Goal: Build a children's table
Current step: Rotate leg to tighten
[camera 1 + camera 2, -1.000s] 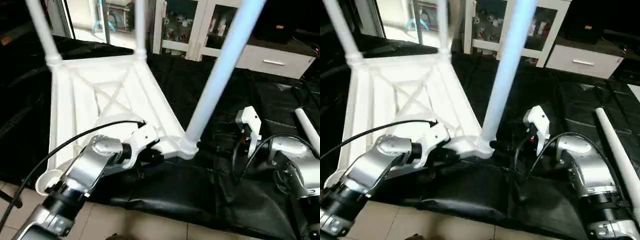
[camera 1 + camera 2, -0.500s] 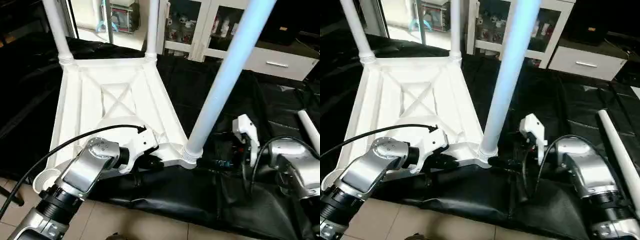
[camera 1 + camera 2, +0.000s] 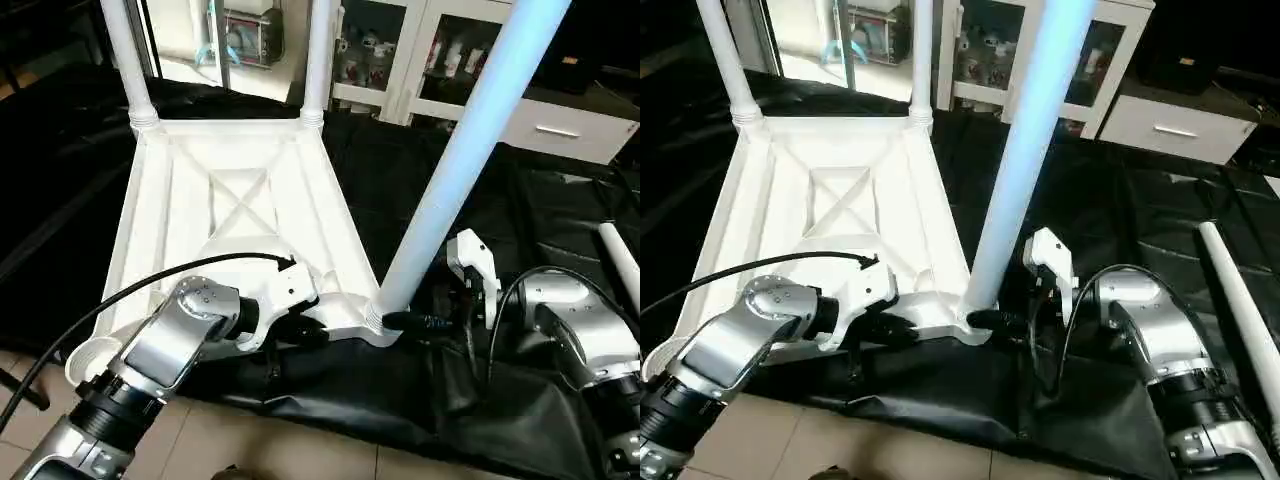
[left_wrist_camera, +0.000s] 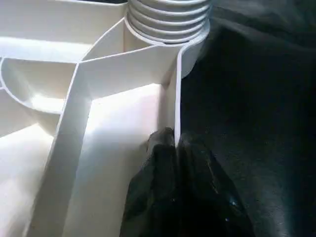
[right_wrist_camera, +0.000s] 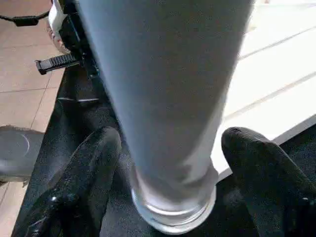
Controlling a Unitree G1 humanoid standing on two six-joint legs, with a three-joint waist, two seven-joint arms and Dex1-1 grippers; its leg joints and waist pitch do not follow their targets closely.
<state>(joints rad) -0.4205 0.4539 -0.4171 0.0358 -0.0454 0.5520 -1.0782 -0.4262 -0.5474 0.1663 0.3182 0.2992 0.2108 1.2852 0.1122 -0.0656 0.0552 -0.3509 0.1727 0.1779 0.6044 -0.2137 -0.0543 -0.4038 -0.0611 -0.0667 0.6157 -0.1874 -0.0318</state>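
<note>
Your upturned children's table (image 3: 240,200) lies on the black mat (image 3: 520,200), three legs up. Right tool (image 5: 168,163) has slid in around the near leg (image 3: 460,170), fingers still spread either side. Left tool (image 4: 173,163) stays pinching the rim.
</note>
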